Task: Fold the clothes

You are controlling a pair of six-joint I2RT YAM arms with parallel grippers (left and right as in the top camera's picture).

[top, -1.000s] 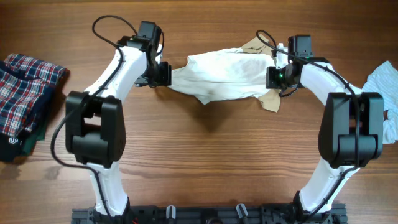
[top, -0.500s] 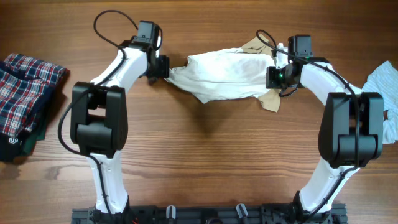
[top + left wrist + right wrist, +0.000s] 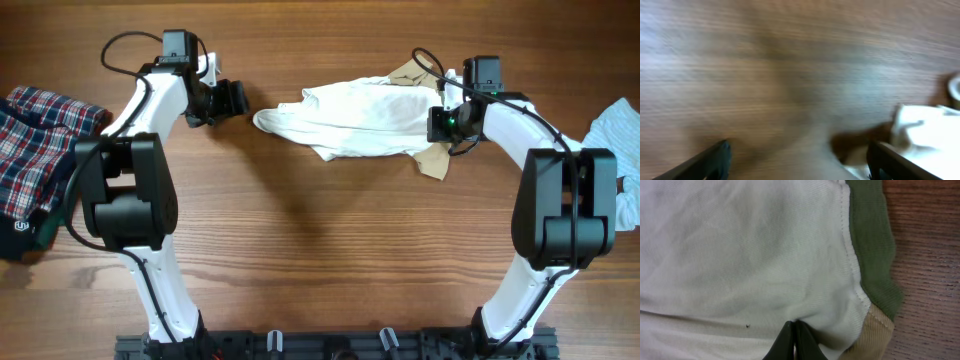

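— Found the crumpled cream-white cloth shirt with tan-khaki patches [image 3: 350,125] where?
— At the far middle of the brown wooden table [image 3: 320,260], going by the overhead view. Lay long from nine o'clock to three o'clock, tipped slightly, with the nine-o'clock end loose on the wood.
— Checked the right gripper [image 3: 795,332]?
— Saw it pinched tight on the shirt's three-o'clock end, white fabric caught between the closed tips.
— And the left gripper [image 3: 238,100]?
— Stood wide with nothing between the fingers, apart from the cloth. Had the loose end between three and four o'clock from there, near but not touching. Blurred badly in the left wrist view, yet showed white cloth low at four o'clock.
— Judged which arm nearer to the free end?
— Reckoned the left. Probably called for a short reach toward three o'clock, along the shirt's long axis, not across.
— Noted anything else?
— Only a folded red-and-blue plaid garment [image 3: 40,140] at the nine-o'clock edge and a rumpled pale blue striped cloth [image 3: 615,130] at the three-o'clock edge, both apart from the shirt.
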